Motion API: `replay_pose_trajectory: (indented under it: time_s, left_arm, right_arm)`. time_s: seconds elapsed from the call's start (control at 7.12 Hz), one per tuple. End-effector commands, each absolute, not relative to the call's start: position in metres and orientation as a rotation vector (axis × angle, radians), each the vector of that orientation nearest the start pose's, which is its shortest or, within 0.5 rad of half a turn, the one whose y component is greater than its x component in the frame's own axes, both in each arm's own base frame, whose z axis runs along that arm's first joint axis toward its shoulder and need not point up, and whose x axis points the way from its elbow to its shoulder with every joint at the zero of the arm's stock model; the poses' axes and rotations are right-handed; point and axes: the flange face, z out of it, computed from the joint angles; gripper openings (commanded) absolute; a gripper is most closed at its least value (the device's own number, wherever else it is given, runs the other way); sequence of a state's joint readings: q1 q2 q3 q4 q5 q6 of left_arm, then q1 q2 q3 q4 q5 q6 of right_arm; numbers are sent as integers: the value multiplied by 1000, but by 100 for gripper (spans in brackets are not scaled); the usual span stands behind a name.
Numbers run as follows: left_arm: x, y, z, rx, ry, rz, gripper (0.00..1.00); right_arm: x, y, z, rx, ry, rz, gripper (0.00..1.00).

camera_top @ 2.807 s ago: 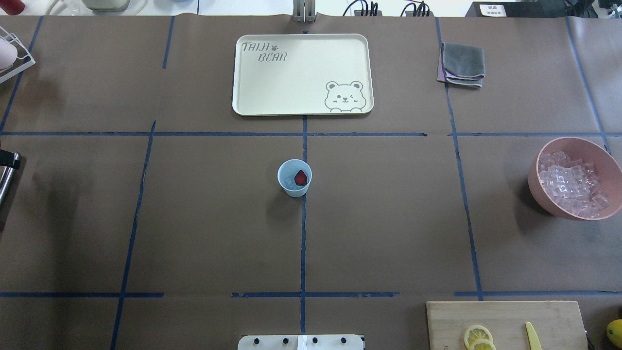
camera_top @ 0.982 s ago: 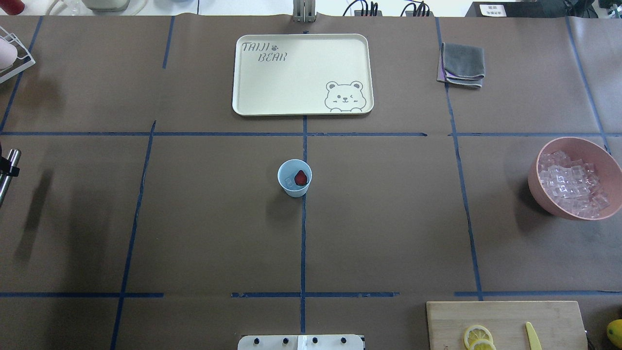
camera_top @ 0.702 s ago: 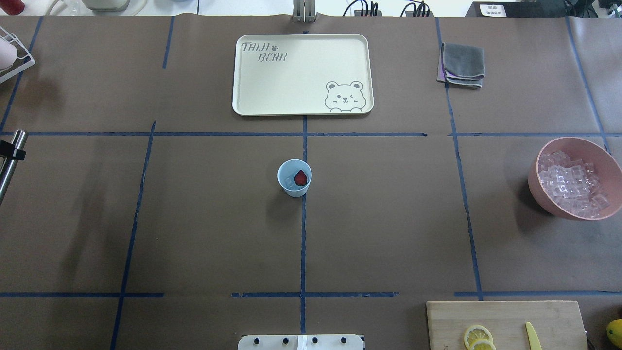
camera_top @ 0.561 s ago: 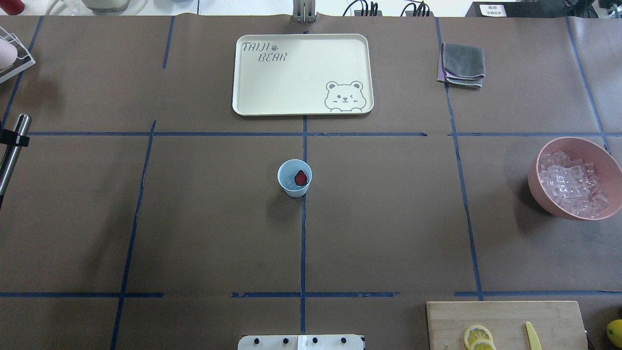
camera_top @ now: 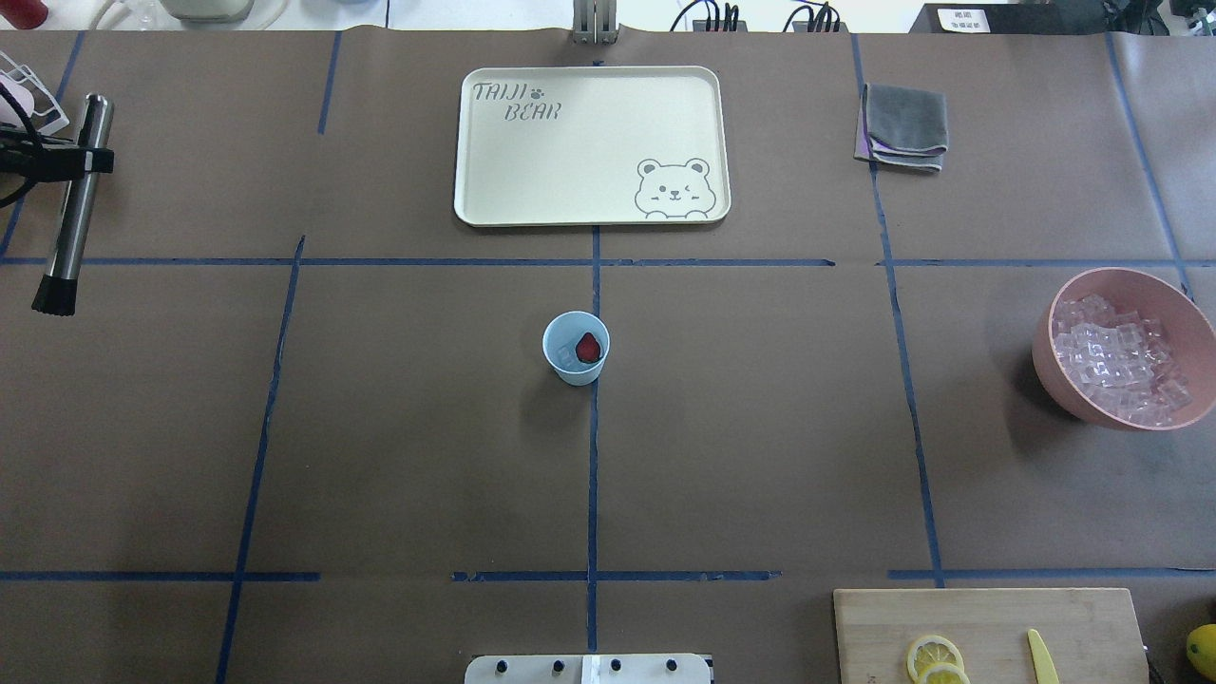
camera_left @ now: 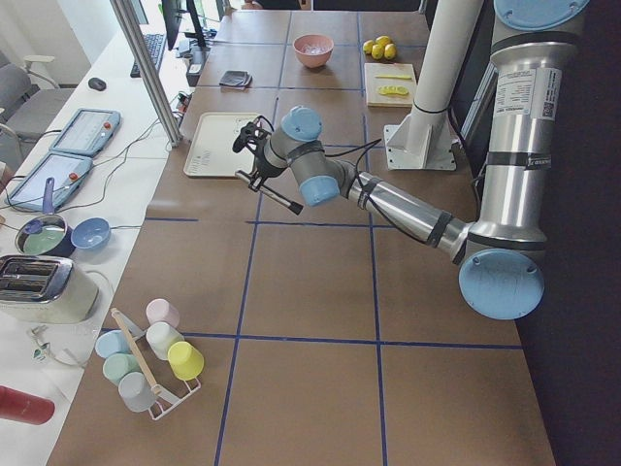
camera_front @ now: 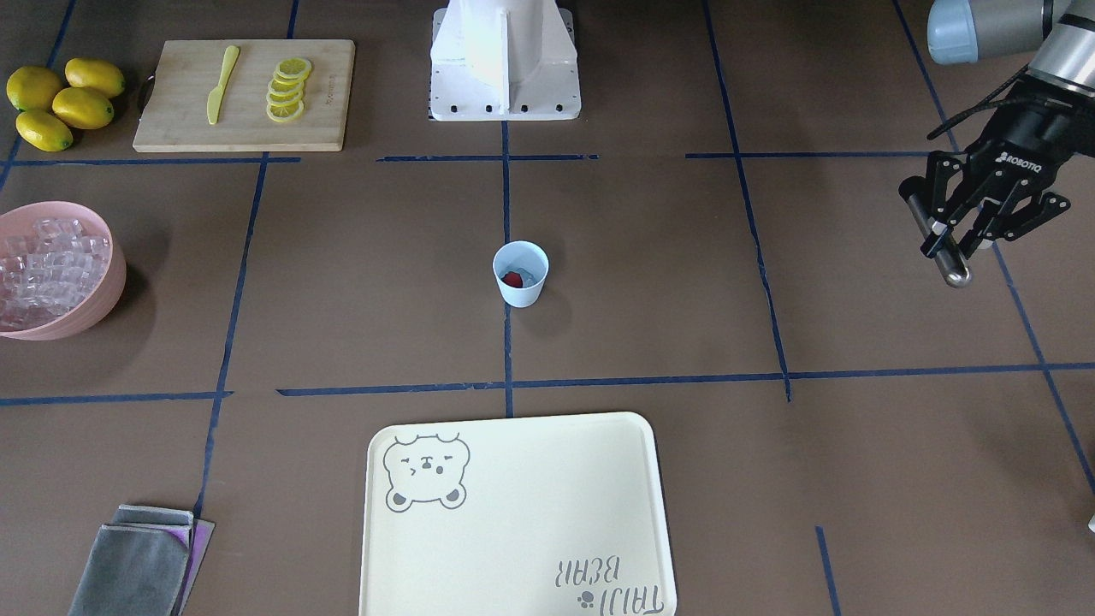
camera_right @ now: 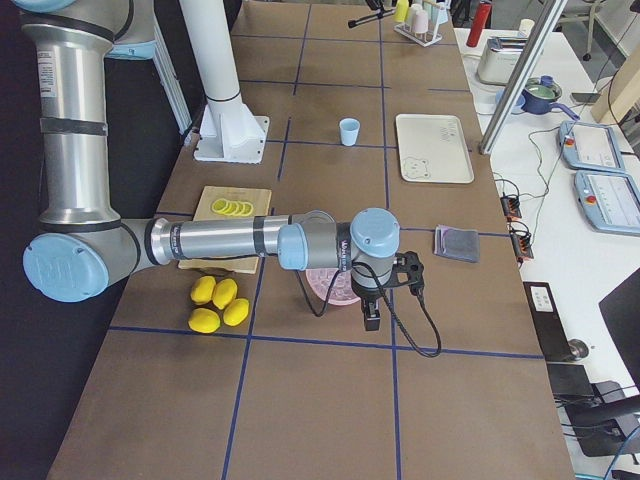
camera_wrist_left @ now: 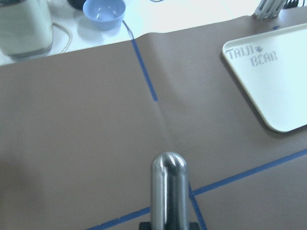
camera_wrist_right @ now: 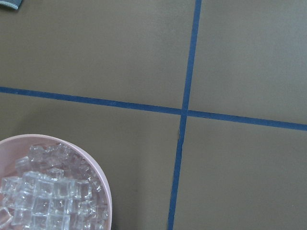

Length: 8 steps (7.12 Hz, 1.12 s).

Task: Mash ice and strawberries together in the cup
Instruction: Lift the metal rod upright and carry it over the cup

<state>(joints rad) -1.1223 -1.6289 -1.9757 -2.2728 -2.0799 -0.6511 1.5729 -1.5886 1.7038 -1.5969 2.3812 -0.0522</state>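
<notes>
The pale blue cup (camera_top: pixel 576 370) stands at the table's middle, also in the front view (camera_front: pixel 519 291). Inside it lie one red strawberry (camera_top: pixel 589 348) and a few clear ice cubes (camera_top: pixel 566 356). My left gripper (camera_top: pixel 84 161) is far to the cup's left and further back, shut on a steel muddler (camera_top: pixel 66 237) with a black tip. It holds the muddler above the table, as the front view shows (camera_front: pixel 949 239). The right gripper (camera_right: pixel 370 312) hangs by the pink bowl. It shows only in the exterior right view, and it is open.
A pink bowl (camera_top: pixel 1121 275) full of ice stands at the right. A cream tray (camera_top: pixel 589 142) lies behind the cup, a grey cloth (camera_top: pixel 902 123) at the back right. A cutting board (camera_top: pixel 988 617) holds lemon slices and a yellow knife. A cup rack (camera_top: pixel 28 109) stands at the far left.
My left gripper has come further into the overhead view from the left edge with the muddler, moving towards the table's far side and slightly right. The cup has not moved.
</notes>
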Motion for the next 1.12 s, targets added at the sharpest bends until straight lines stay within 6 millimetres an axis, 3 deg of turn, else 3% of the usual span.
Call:
replay_pose_trajectory:
  time_s: [0.0, 0.14, 0.28, 0.42, 0.56, 0.98]
  left_arm:
    - [204, -471, 280, 841, 1128, 270, 0]
    - [242, -462, 242, 811, 1236, 274, 0]
    - [254, -460, 210, 828, 1294, 255, 0]
    - [263, -460, 190, 899, 1297, 225, 0]
    - [285, -450, 178, 1006, 1315, 179, 0]
    - [348, -418, 177, 1285, 1437, -38, 0]
  right_arm:
    - [62, -486, 598, 99, -832, -78, 100]
    - [62, -486, 598, 96, -832, -77, 100]
    - [62, -487, 597, 99, -832, -78, 100]
    - [62, -486, 598, 97, -832, -77, 100]
    - [62, -485, 595, 102, -832, -79, 100]
    - [70, -477, 583, 132, -829, -72, 100]
